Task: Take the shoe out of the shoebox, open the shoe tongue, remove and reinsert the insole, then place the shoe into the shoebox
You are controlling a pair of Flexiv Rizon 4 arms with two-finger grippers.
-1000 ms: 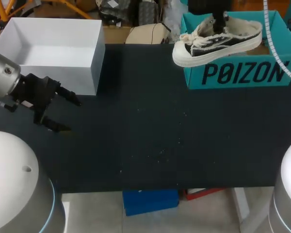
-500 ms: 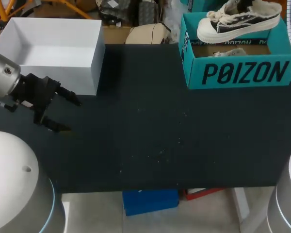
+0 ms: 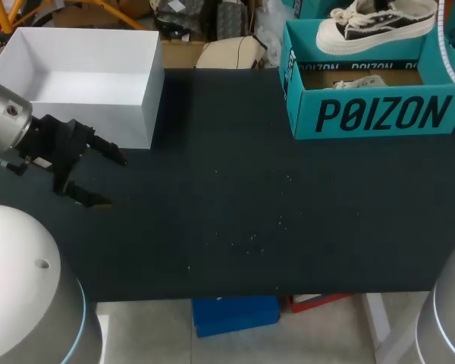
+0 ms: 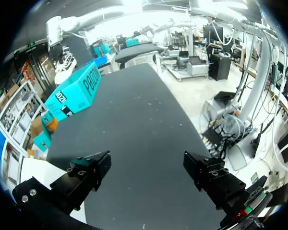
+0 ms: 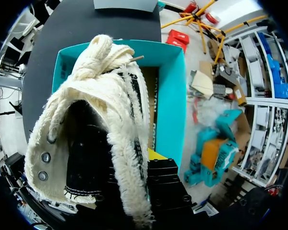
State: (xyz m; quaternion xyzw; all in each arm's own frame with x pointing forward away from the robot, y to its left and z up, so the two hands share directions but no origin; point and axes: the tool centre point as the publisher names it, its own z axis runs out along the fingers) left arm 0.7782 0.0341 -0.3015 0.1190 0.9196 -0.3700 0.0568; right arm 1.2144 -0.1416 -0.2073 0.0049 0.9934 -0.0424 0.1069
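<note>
Starting at the left: the left gripper point(image 3: 114, 182) hangs low over the black table point(image 3: 250, 197), just in front of the open white box point(image 3: 148, 106), not touching it. Its two fingers are spread wide with nothing between them, and the left wrist view point(image 4: 149, 167) shows only bare tabletop in the gap.

The middle of the table has just a few pale specks on it.

Over on the right, at the far edge, sits the teal shoebox point(image 3: 379, 114) with its lid off. The shoe point(image 3: 375, 23), a black and cream sneaker with a white toe cap and frayed edges, is up in the air above the box, toe pointing left, clear of the rim. There's something pale lying inside the box, but I can't make out what.

The right gripper point(image 5: 139, 160) is pinching the shoe point(image 5: 120, 110) at its fuzzy collar. One yellow tip shows on the outside; the other is hidden in the opening. The shoebox point(image 5: 165, 96) is straight below it.
</note>
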